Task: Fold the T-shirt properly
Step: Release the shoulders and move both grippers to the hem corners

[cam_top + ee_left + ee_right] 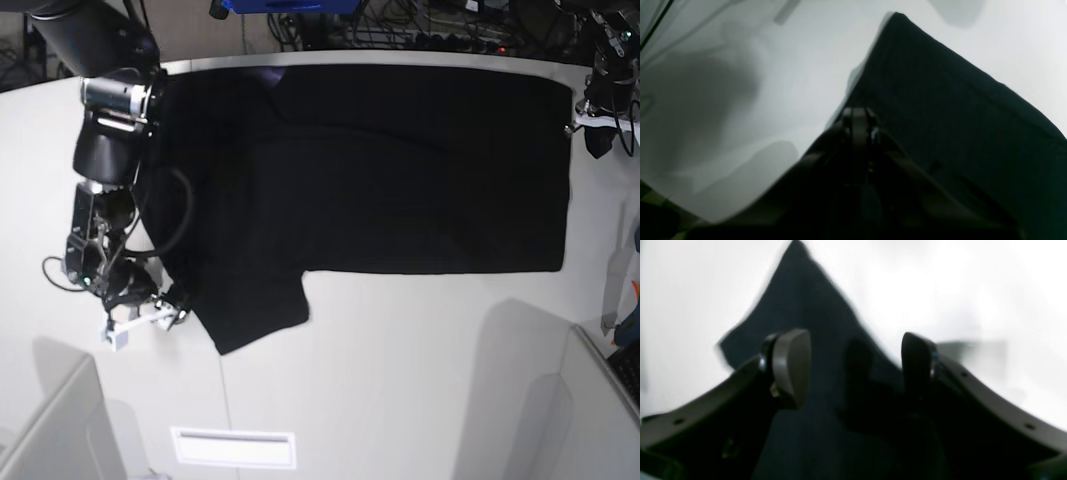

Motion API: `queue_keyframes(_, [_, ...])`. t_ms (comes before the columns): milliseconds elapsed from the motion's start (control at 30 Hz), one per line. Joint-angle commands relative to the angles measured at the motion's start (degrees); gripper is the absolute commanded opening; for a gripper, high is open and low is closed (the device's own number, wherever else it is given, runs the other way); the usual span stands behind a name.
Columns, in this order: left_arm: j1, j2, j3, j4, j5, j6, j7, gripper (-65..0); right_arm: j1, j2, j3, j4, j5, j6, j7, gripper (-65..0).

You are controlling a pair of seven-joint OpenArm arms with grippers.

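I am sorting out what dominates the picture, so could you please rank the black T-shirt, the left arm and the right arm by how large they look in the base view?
1. Black T-shirt
2. Right arm
3. Left arm, cut off by the picture's edge

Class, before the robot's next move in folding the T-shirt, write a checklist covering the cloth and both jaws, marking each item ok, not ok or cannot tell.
1. Shirt spread out on the table: ok.
2. Print hidden, plain black showing: ok.
3. Left jaws shut: ok.
4. Cloth pinched in them: cannot tell, too dark.
5. Right jaws shut on the cloth: not ok, they stand open over its edge.
6. White strip apart from the shirt: ok.
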Motion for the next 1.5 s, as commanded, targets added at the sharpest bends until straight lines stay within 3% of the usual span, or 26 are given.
queue_keyframes(0, [0.52,-1.25,-0.32,0.79,-0.59,-0.04,-1.21,-65.0,2.99,1.33,-0.96,-2.25,0.35,0.19,1.70,-25.1])
queue_keyframes(133, [0.61,-1.95,-0.41,0.79,-0.59,-0.04,-1.21,-65.0,5.01,2.47,-5.62,-10.95,0.44,0.63,5.48,-24.8])
queue_keyframes(367, [0.17,-2.83,-0.23,0.70,-0.59,-0.04,-1.21,-65.0,4.22,2.03,-9.57,-11.22,0.71,3.36,6.44,-25.2])
queue_keyframes(600, [0.09,-2.83,-0.41,0.61,-0.59,-0.04,-1.21,-65.0,3.96,2.03,-11.68,-11.22,0.71,3.36,6.97,-25.7])
queue_keyframes(900, [0.00,-2.83,-0.41,0.61,-0.59,-0.04,-1.21,-63.2,3.87,1.94,-11.77,-11.22,0.44,3.44,6.97,-41.7])
queue_keyframes(1167, [0.00,-3.62,-0.23,0.17,-0.59,-0.04,-1.21,-63.0,3.78,1.07,-14.59,-11.22,0.35,3.44,7.15,-42.6])
queue_keyframes(1300, [-0.09,-4.67,-0.14,-1.94,-0.59,-0.04,-1.21,-62.9,3.78,1.07,-16.43,-11.74,0.35,3.27,10.05,-43.7])
queue_keyframes(1467, [-1.94,-8.37,0.03,-8.71,-0.59,-0.04,-1.21,-59.7,2.90,1.15,-16.43,-11.74,0.35,3.27,11.45,-63.8])
